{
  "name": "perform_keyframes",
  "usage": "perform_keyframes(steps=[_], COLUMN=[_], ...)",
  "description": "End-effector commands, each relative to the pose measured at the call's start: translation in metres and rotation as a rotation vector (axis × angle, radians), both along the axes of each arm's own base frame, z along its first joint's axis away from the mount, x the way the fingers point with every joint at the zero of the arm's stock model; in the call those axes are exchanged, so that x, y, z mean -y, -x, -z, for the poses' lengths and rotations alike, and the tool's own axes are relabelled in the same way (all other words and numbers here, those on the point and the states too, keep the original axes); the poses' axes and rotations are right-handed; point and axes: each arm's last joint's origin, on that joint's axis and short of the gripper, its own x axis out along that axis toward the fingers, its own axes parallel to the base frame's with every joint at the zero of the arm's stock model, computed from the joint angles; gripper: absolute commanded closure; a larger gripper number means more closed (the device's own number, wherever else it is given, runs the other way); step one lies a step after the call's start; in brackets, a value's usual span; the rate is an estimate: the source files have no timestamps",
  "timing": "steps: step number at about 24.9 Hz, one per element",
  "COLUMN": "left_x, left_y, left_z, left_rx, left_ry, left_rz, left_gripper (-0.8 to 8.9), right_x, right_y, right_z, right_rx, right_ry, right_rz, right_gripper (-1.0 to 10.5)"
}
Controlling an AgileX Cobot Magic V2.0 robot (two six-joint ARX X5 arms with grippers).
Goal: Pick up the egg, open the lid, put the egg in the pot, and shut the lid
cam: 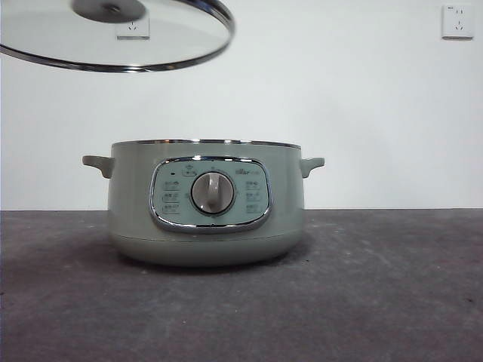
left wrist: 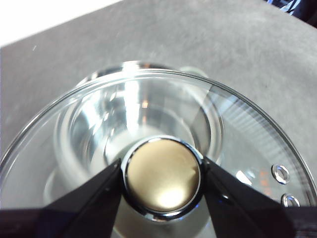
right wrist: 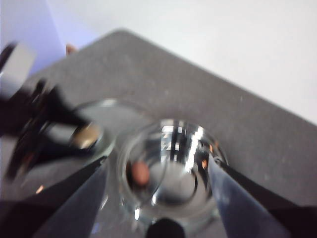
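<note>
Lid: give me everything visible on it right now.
The lid is round clear glass with a shiny metal rim and a round knob that looks golden in the left wrist view. It is off the pot, hanging in the air above and to one side of it, slightly tilted. The left gripper is shut on the knob, one black jaw on each side. Two small metal-ringed vent holes sit near the rim. Nothing else touches it.

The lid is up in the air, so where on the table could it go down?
The lid hangs in the left gripper, above and to one side of the pot. The table is bare on both sides of the pot and in the wide strip in front of it. The right gripper is high up and drawn back from the pot, open, the egg already inside.
</note>
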Motion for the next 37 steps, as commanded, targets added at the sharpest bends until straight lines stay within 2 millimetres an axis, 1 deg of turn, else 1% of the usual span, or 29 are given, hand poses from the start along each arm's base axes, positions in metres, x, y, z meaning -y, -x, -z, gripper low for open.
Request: perform_keyframes(steps=[1, 5, 10, 14, 16, 18, 21, 23, 25, 30, 37], left_x=[0.011, 0.024, 0.035, 0.043, 0.048, 0.055, 0.066, 0.076, 0.083, 0.094, 0.093], left_y=[-0.011, -0.029, -0.052, -0.066, -0.076, -0.084, -0.094, -0.099, -0.107, -0.121, -0.123], left_z=[-0.004, 0.005, 0.02, 0.03, 0.038, 0.043, 0.039, 0.034, 0.034, 0.058, 0.063], left_rx=[0.08, 0.09, 0.086, 0.087, 0.085, 0.082, 0.089, 0.097, 0.083, 0.002, -0.017], left_ry=[0.024, 0.023, 0.022, 0.023, 0.023, 0.002, -0.016, -0.014, -0.034, -0.09, -0.115], left_rz=[0.037, 0.052, 0.057, 0.061, 0.056, 0.034, 0.027, 0.041, 0.032, 0.023, 0.01], left_gripper=[8.21, 8.21, 8.21, 8.21, 8.21, 8.21, 8.21, 8.21, 8.21, 8.21, 8.22], right_x=[0.013, 0.04, 0.08, 0.105, 0.119, 0.13, 0.137, 0.136, 0.135, 0.135, 0.137], right_y=[0.02, 0.05, 0.084, 0.102, 0.111, 0.117, 0.121, 0.121, 0.121, 0.12, 0.121], right_z=[0.016, 0.036, 0.07, 0.097, 0.115, 0.129, 0.144, 0.152, 0.156, 0.157, 0.157], right_rx=[-0.07, -0.099, -0.15, -0.187, -0.209, -0.221, -0.244, -0.254, -0.26, -0.258, -0.254], right_ry=[0.055, 0.077, 0.052, 0.019, -0.003, -0.014, -0.021, -0.004, 0.011, 0.017, 0.013], right_rz=[0.024, 0.102, 0.196, 0.248, 0.278, 0.291, 0.311, 0.315, 0.316, 0.315, 0.313], right_gripper=[6.0, 6.0, 6.0, 6.0, 6.0, 6.0, 6.0, 6.0, 6.0, 6.0, 6.0])
